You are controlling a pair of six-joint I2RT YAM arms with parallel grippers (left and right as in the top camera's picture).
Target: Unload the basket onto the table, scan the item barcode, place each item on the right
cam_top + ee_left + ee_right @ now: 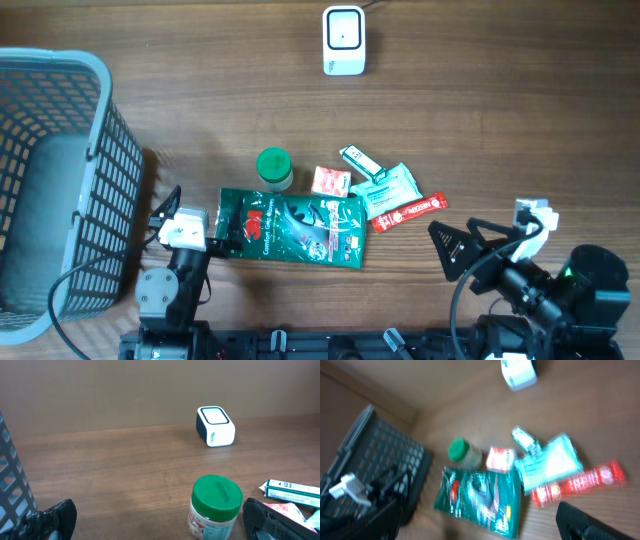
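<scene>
Left gripper [159,510] and right gripper [477,510], jaws apart, as I see them above the wood-grain table [200,80]; basket [100,150] at left.

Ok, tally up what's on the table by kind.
Basket: 1
Scanner: 1
Jar: 1
Box: 1
Packets: 4 (green bag, orange packet, teal pack, red wrapper)
Total: 8

I count one white scanner [343,40], one grey mesh basket [55,60] and six loose items on my screens. Those are one green-lidded jar [274,168], one large green packet [295,228], one small red packet [331,181], one small white box [359,161], one pale teal pouch [390,188] and one red bar wrapper [410,211].
</scene>
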